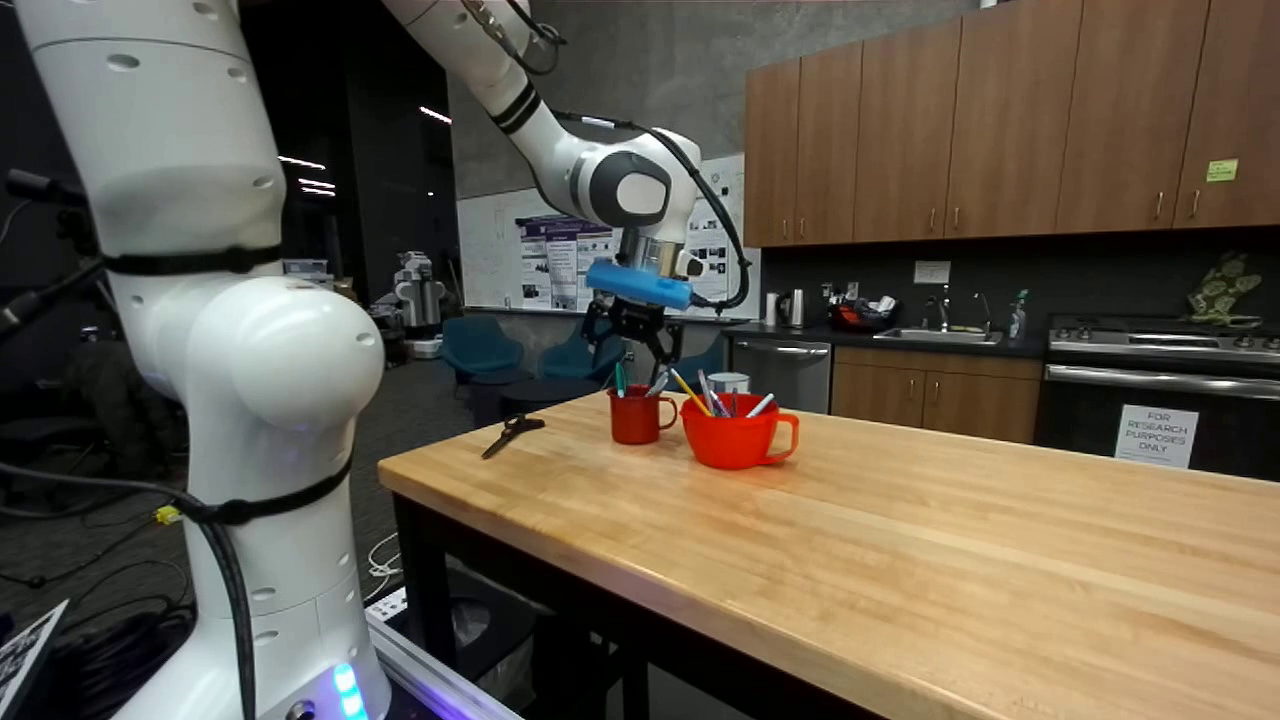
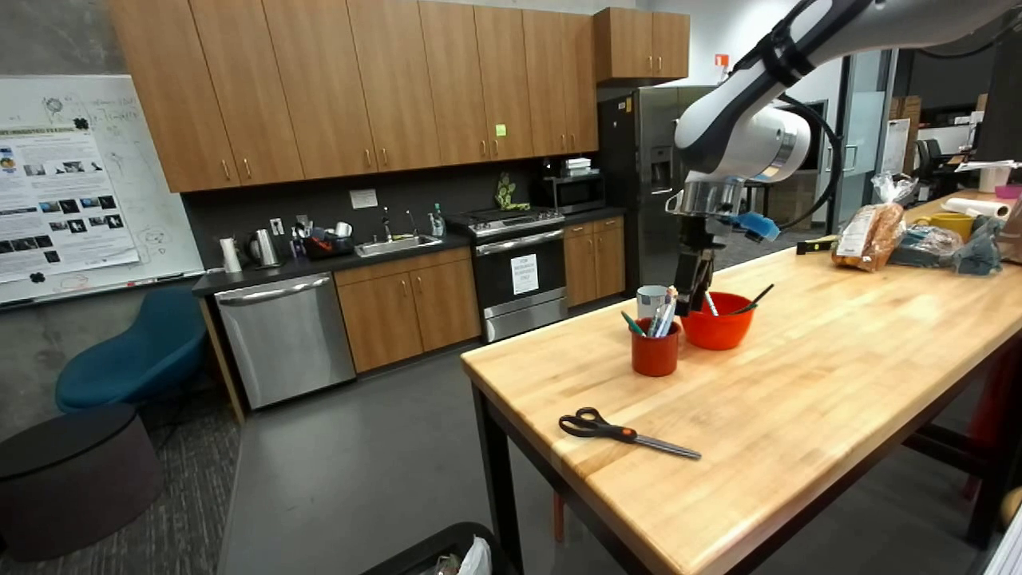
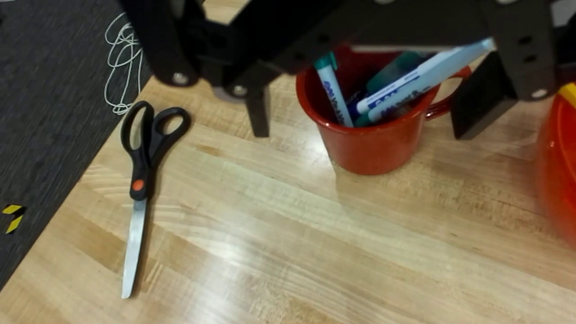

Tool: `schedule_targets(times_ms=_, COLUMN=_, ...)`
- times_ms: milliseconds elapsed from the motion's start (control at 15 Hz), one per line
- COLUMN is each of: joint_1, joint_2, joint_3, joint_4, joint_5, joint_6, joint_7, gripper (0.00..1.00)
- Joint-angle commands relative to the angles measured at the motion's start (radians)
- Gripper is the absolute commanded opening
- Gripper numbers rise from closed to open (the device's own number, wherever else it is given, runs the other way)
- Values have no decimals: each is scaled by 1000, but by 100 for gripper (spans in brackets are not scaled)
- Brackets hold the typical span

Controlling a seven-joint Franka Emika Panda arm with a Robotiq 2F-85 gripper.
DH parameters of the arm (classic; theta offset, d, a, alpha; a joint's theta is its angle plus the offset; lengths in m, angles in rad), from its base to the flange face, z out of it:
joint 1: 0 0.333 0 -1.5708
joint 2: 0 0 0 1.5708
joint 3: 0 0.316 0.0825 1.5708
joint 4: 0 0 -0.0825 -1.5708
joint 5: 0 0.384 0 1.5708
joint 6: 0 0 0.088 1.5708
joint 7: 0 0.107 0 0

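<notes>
The gripper point(image 3: 365, 125) has its jaws wide apart and holds nothing. It is near the red cup point(image 3: 371, 150), which stands on the table point(image 3: 279, 234) with pens point(image 3: 418, 85) in it. A red bowl point(image 1: 728, 442) with more pens point(image 1: 761, 405) sits just beside the cup. Scissors point(image 3: 140, 180) lie near the table's edge.

In the wrist view, below the gripper point(image 3: 362, 135), the tabletop point(image 3: 279, 252) carries a whitish glare; to the gripper's right, the red bowl point(image 3: 560, 180) appears rather blurred.
</notes>
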Motion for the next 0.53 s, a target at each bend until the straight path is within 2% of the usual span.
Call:
schedule_targets(times_ms=0, joint_1=15, joint_2=8, joint_3=13, joint_4=-30, joint_5=51, joint_6=64, joint_7=-41, gripper=100)
schedule_targets(times_ms=467, joint_1=34, joint_2=62, joint_3=46, joint_4=-47, joint_5=89, joint_6=175, joint_7=-58, gripper=100)
